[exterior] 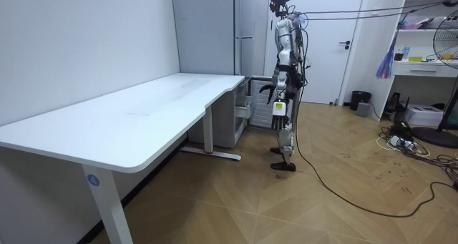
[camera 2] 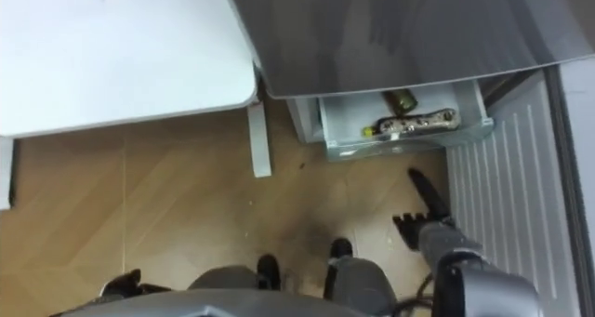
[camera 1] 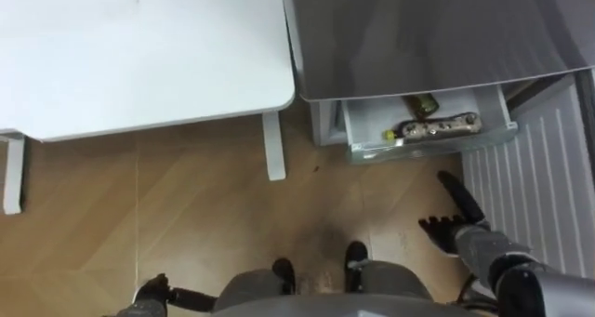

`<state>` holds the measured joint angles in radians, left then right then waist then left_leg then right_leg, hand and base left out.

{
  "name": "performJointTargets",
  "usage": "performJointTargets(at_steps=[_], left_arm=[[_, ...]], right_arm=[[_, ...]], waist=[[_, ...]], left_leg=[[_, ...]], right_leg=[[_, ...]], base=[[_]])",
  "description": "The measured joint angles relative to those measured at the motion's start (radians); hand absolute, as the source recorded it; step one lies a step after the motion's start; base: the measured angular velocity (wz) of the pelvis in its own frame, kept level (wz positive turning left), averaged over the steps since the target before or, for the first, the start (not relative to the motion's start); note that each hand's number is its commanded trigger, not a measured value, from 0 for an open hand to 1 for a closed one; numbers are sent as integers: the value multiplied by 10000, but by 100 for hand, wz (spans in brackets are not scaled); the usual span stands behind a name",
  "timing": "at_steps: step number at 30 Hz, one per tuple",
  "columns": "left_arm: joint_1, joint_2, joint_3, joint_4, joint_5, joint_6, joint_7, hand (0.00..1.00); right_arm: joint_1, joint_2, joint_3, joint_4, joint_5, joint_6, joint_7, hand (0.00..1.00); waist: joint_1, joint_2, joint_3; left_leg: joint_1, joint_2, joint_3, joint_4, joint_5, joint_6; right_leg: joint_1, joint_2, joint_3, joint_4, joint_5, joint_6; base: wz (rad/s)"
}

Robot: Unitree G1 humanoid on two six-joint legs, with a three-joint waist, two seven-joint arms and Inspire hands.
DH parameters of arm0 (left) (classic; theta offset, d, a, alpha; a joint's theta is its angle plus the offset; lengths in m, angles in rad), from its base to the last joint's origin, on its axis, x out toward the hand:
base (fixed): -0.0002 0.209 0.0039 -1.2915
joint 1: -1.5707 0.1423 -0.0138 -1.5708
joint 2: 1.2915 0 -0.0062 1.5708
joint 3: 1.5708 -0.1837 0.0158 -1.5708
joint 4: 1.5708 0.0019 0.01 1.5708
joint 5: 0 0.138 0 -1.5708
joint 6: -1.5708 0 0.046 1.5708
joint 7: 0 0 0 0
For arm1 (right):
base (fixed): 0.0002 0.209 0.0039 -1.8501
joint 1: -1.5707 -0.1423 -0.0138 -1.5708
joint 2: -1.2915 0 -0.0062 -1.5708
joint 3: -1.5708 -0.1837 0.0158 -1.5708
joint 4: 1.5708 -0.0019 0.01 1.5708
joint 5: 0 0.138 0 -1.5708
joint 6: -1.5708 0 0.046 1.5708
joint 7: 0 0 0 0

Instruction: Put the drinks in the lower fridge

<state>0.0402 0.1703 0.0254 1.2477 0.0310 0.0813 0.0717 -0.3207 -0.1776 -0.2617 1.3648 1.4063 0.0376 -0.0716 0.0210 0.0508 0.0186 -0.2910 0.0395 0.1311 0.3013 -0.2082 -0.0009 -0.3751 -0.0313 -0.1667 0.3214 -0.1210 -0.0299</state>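
Note:
The lower fridge drawer (camera 1: 364,150) is pulled out at the base of the grey fridge (camera 1: 437,29). Two drinks lie inside it: a long bottle (camera 1: 442,126) on its side along the front, and a smaller gold-green one (camera 1: 420,103) behind it. My right hand (camera 1: 460,226) hovers over the floor just below and right of the drawer. It is open with straight fingers pointing toward the fridge and holds nothing. My left hand (camera 1: 152,292) hangs low at the lower left, away from the fridge. In the room view I stand upright facing the fridge (exterior: 215,29).
A white table (camera 1: 139,47) fills the upper left, with its leg (camera 1: 273,145) near the drawer. The open fridge door's ribbed white inner side (camera 1: 530,178) stands on the right. Wooden floor (camera 1: 186,215) lies between the table and my feet.

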Motion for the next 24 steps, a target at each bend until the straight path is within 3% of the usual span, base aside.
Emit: performJointTargets(at_steps=[1, 3, 5, 7, 9, 10, 12, 19, 21, 24], left_arm=[[-6, 10, -32, 2, 0, 1, 11, 0], [-174, 81, -262, 24, -15, -3, 83, 0], [-473, 170, -679, 154, -118, -17, 103, 0], [-899, 212, -949, 341, -417, -25, 131, 0], [-1255, 258, -1201, 375, -808, -111, 339, 0], [-1304, 285, -1207, 370, -885, -135, 376, 0], [-1411, 431, -1276, 333, -1241, -203, 539, 0], [-1423, 708, -1530, 237, -1952, -154, 768, 0], [-1405, 875, -1804, -37, -1957, -140, 760, 0], [-1186, 984, -1955, -424, -2055, -141, 758, 0]], right_arm=[[-65, -44, -20, -58, 77, -46, 9, 0], [-309, -237, -155, -65, 521, -234, -3, 0], [-505, -348, -156, -49, 638, -330, 6, 0], [-740, -539, -157, 7, 882, -353, 7, 0], [-970, -813, 55, 60, 1141, -352, 77, 0], [-983, -861, 57, 61, 1207, -354, 108, 0], [-1146, -1111, 226, 32, 1265, -364, 143, 0], [-1806, -2014, 919, -199, 1799, -517, 793, 0], [-1805, -2375, 1275, -421, 1803, -559, 1121, 0], [-1818, -2593, 1566, -494, 1813, -569, 1411, 0]], waist=[[69, -5, 21], [192, -100, 157], [259, -194, 235], [405, -244, 286], [559, -288, 317], [602, -329, 325], [723, -474, 308], [761, -477, 236], [955, -454, 195], [1145, -442, 187]], left_leg=[[-173, -7, -27, 124, -1, 1], [-927, -50, -104, 767, -8, 3], [-1670, -132, -315, 1359, -49, 41], [-2580, -151, -324, 2274, -295, 94], [-4026, -150, -442, 4058, -907, 136], [-4340, -155, -457, 4422, -1058, 138], [-5670, -152, -515, 6018, -1731, 117], [-8321, -190, -543, 8424, -2031, 361], [-9029, -195, -540, 9164, -2113, 393], [-9552, -217, -582, 9916, -2271, 427]], right_leg=[[-147, -30, -57, 94, -2, -4], [-845, -201, -217, 706, -52, -80], [-1595, -358, -237, 1395, -160, -136], [-2425, -485, -200, 2185, -414, -172], [-3735, -658, -40, 3785, -1064, -260], [-4044, -714, -2, 4150, -1244, -262], [-5417, -852, 151, 5793, -1885, -242], [-7937, -1288, 219, 8063, -2124, -363], [-8606, -1426, 244, 8763, -2198, -414], [-9084, -1480, 292, 9505, -2402, -439]], base=[[5], [11], [16], [14], [14], [11], [10], [12], [12], [8]])
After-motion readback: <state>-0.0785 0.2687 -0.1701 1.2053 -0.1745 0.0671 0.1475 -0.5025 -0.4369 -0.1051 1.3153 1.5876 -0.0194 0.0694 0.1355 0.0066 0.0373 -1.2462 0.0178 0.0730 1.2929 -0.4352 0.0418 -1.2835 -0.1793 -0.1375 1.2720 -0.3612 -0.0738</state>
